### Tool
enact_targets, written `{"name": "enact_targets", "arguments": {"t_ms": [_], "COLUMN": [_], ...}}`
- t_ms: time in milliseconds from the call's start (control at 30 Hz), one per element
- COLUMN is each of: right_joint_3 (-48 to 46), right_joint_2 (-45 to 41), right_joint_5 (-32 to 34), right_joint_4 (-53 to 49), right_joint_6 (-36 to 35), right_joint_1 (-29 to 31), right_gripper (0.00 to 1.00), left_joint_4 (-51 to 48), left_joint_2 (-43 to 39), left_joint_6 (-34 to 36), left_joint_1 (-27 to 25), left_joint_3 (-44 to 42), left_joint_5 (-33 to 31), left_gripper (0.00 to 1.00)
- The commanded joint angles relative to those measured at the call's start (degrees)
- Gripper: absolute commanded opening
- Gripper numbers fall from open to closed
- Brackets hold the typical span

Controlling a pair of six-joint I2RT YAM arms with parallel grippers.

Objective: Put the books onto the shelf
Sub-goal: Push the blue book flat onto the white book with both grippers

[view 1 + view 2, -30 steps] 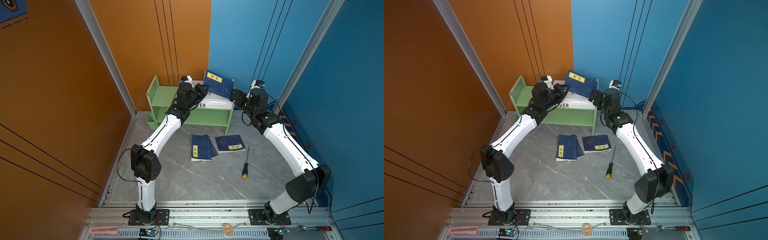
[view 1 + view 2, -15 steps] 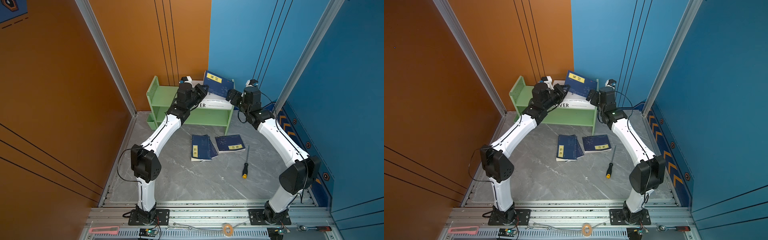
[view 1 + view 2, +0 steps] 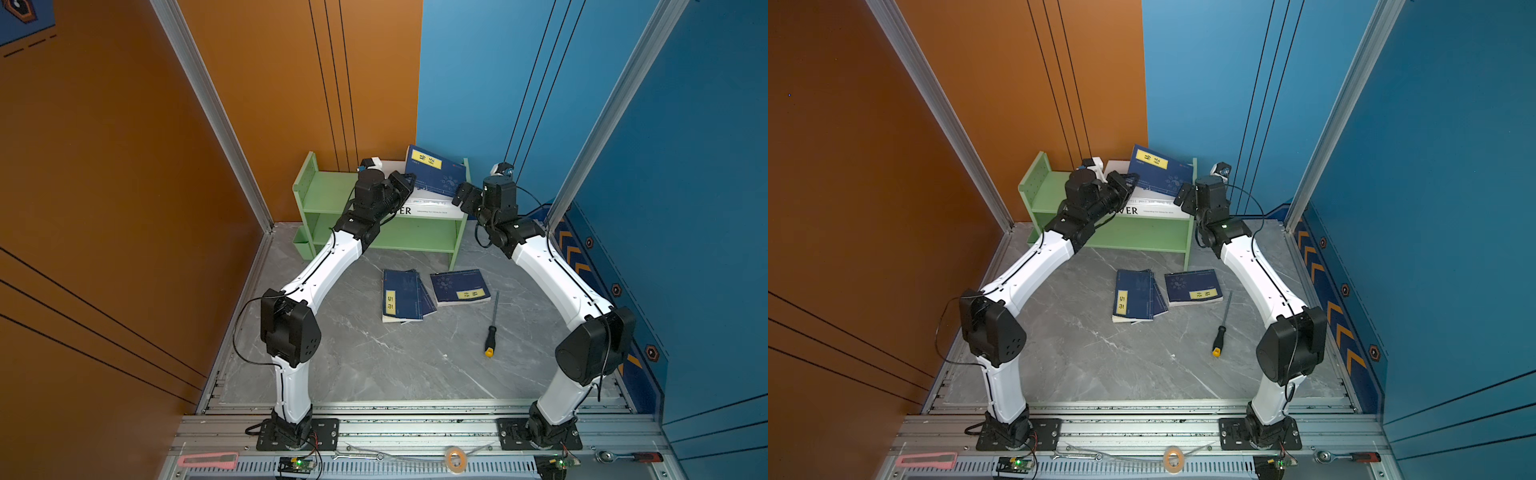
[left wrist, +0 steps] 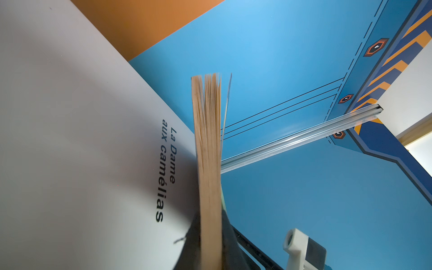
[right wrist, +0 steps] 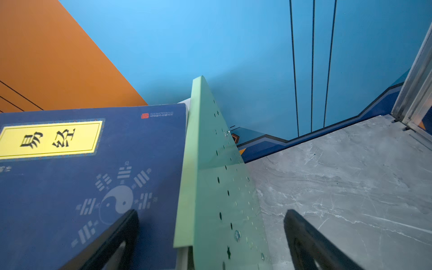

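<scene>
I see the shelf (image 3: 332, 195) at the back with a flat book (image 3: 432, 210) on its upper level's right half and a leaning book (image 3: 436, 174) propped on that, while on the floor (image 3: 374, 365) in front lie a book stack (image 3: 401, 295), a single book (image 3: 459, 286) just right of it, and a screwdriver (image 3: 492, 324) further right.

Blue book (image 5: 70, 187) has a matt cover, and green shelf (image 5: 210, 187) looks smooth.

Counted: one green wooden shelf (image 3: 328, 195); at least four dark blue paperback books (image 3: 436, 176) (image 3: 400, 293) (image 3: 457, 286); two white books (image 3: 432, 208); one yellow-handled screwdriver (image 3: 492, 330).
</scene>
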Motion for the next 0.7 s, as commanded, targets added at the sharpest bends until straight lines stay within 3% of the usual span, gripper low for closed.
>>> {"name": "enact_targets", "arguments": {"t_ms": [0, 133, 433, 667], "right_joint_3": [-1.2, -2.1, -3.0, -2.9], "right_joint_2": [-0.5, -1.1, -2.0, -2.3], "right_joint_5": [2.2, 2.4, 1.9, 1.3], "right_joint_4": [-3.6, -3.6, -3.5, -3.6], "right_joint_6": [-0.8, -0.8, -0.2, 0.1], "right_joint_1": [-0.1, -0.1, 0.0, 0.2], "right_gripper": [0.98, 0.98, 0.97, 0.97], "left_joint_4": [-0.4, -1.1, -4.1, -4.5], "left_joint_2": [-2.2, -2.7, -3.3, -4.5], "left_joint_6": [1.6, 2.4, 3.9, 6.2], "left_joint_1": [-0.1, 1.1, 4.3, 4.8], "left_joint_3": [-0.9, -0.6, 0.6, -0.2], "left_joint_5": [-0.3, 0.2, 1.8, 1.9], "left_gripper": [0.19, 0.32, 0.49, 0.52]}}
